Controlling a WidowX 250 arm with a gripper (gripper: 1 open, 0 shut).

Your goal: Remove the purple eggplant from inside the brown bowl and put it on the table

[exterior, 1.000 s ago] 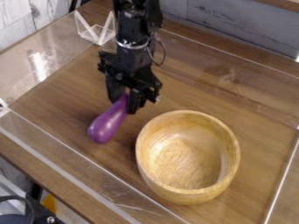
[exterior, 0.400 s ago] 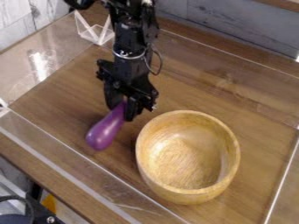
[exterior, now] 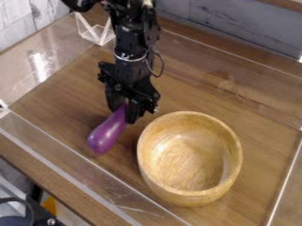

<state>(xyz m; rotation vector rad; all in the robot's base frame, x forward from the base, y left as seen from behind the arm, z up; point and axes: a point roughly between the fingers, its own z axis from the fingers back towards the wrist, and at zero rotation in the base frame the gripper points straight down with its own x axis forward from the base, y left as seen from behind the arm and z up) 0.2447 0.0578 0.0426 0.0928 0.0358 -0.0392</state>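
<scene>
Purple eggplant (exterior: 106, 133) lies on table (exterior: 59, 97), just left of brown bowl (exterior: 189, 157), outside it. Gripper (exterior: 127, 109) points down over eggplant's upper end, fingers astride it; grip vs. release unclear. Bowl holds nothing.

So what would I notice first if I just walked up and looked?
Probably the shiny purple eggplant lying on the table, just left of the bowl. The big wooden bowl sits at the front with nothing in it. Right above the eggplant's stem end hangs the black gripper, pointing straight down, its fingers around that end.
</scene>
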